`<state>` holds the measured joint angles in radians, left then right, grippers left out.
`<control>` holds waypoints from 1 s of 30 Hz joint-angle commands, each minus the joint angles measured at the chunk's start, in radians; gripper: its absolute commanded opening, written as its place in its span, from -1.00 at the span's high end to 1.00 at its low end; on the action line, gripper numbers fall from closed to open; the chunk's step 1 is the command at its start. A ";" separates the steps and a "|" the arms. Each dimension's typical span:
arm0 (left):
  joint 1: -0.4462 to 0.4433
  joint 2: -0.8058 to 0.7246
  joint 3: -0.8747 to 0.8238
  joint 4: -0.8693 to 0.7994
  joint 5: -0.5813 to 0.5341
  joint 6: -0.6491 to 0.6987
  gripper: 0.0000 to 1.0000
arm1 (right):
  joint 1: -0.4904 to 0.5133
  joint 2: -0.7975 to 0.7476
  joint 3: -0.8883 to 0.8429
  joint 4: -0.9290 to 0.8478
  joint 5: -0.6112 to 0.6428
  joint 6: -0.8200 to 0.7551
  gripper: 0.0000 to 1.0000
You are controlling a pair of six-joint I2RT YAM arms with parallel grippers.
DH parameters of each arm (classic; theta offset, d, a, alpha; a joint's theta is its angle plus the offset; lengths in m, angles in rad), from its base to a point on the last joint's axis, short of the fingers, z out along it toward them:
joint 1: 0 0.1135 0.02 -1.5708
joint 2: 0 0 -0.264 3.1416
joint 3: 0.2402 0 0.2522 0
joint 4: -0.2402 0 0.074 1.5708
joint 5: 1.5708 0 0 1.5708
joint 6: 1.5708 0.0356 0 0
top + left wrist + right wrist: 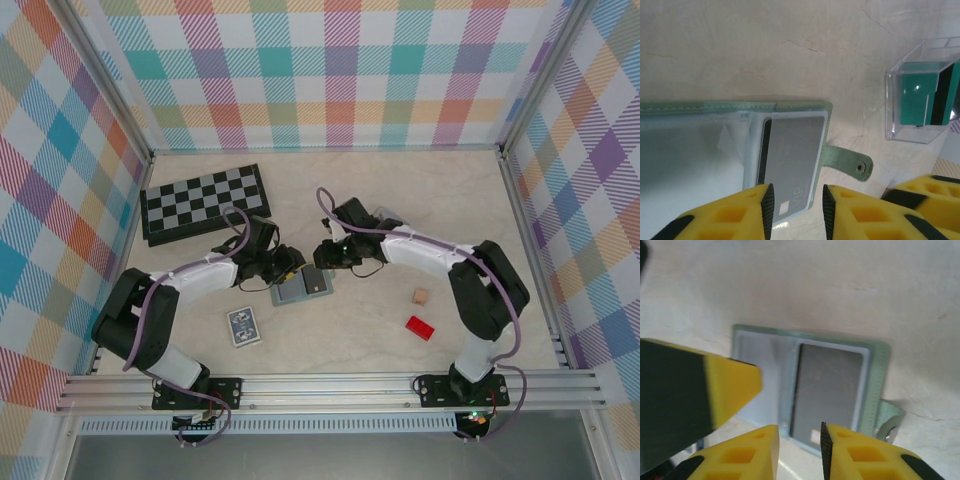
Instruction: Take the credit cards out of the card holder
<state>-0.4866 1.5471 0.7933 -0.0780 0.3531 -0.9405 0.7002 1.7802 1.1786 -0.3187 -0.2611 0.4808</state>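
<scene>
The card holder (300, 290) lies open and flat on the table between the two arms, its snap strap (845, 161) sticking out to one side. A grey credit card (792, 150) sits in its outer panel, also seen in the right wrist view as the same credit card (830, 390). My left gripper (796, 206) hovers low over that card's near end. Its jaws are a card's width apart, one pad over the card's edge and the other just clear of it. My right gripper (800, 442) is at the wallet's edge (880, 365) from the opposite side, jaws narrowly apart with nothing pinched.
A chessboard (205, 203) lies at the back left. A blue-patterned card pack (243, 326) is at the front left; a red block (420, 328) and small wooden cube (421, 297) are at the right. A clear tray with teal pieces (922, 90) stands close beside the wallet.
</scene>
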 commanded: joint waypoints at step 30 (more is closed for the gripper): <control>-0.017 0.125 -0.054 0.084 0.045 0.012 0.67 | 0.010 0.242 0.165 -0.158 0.065 0.028 0.65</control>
<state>-0.4908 1.6558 0.7612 -0.0074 0.3775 -0.9493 0.7025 1.9942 1.3178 -0.4370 -0.2058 0.5125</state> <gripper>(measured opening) 0.162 0.177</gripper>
